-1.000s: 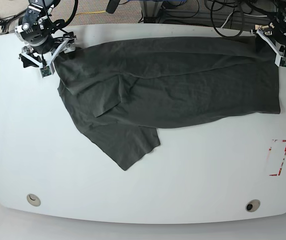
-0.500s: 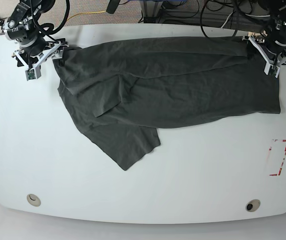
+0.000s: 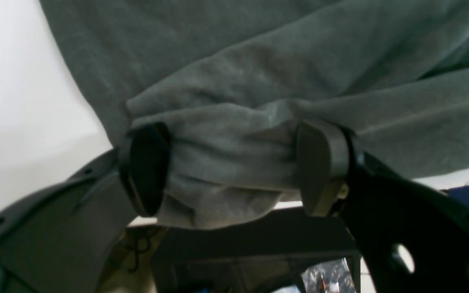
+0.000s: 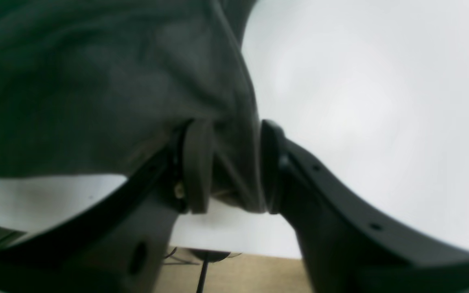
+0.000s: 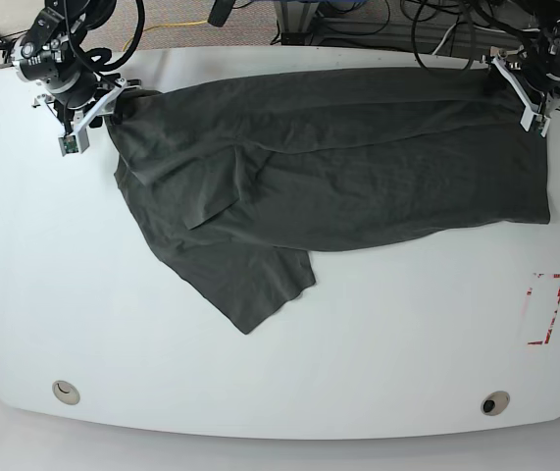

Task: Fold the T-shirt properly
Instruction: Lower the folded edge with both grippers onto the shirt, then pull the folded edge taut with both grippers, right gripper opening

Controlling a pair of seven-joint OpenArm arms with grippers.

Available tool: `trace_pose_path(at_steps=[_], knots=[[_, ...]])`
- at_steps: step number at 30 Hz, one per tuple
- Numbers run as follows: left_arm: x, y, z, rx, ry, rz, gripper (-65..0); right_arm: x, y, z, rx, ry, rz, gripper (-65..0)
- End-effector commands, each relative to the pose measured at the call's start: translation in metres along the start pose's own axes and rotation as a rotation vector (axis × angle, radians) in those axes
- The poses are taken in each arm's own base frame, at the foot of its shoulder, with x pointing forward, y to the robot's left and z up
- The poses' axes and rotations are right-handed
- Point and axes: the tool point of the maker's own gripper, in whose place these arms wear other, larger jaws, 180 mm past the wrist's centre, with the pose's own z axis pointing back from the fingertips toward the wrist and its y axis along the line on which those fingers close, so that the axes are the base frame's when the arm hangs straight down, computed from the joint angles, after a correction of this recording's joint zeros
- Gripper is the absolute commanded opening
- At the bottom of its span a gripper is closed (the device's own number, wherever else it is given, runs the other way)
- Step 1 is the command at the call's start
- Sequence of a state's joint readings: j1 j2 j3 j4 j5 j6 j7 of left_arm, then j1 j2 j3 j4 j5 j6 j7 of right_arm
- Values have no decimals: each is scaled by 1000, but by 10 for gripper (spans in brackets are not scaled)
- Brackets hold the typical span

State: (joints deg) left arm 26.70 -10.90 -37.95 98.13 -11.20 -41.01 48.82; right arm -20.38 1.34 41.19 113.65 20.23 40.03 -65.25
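One T-shirt (image 5: 338,167) lies on one white table (image 5: 260,373). Two pincers are at it: the left pincer (image 5: 532,93) and the right pincer (image 5: 91,110). The table has two small round fittings, one (image 5: 64,392) near each front corner (image 5: 495,403). One red-and-white mark (image 5: 544,309) sits near the table's edge.

Even, bright overhead light falls on the white table (image 5: 280,373) — shadows are faint, and the base view is sharp with bowed edges. Both wrist views are soft and blurred — the right wrist view more so, its left side dim.
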Motion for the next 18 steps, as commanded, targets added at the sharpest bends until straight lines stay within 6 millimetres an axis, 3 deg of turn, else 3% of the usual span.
trace_pose_path(at_steps=[1, 4, 12, 15, 18], knots=[[-28, 13, 0, 55, 130, -18, -206, -10, 3, 10, 16, 13, 5, -365], [-28, 12, 0, 54, 129, -16, -206, -26, 15, 15, 75, 27, -23, -354], [-27, 9, -2, 47, 128, -19, -206, -31, 16, 11, 116, 29, -51, -352], [-27, 9, -2, 46, 129, -18, -206, -26, 18, 1, 136, 36, -39, -352], [-28, 10, -2, 48, 131, -18, -206, -36, 15, -13, 131, 103, 22, -352]])
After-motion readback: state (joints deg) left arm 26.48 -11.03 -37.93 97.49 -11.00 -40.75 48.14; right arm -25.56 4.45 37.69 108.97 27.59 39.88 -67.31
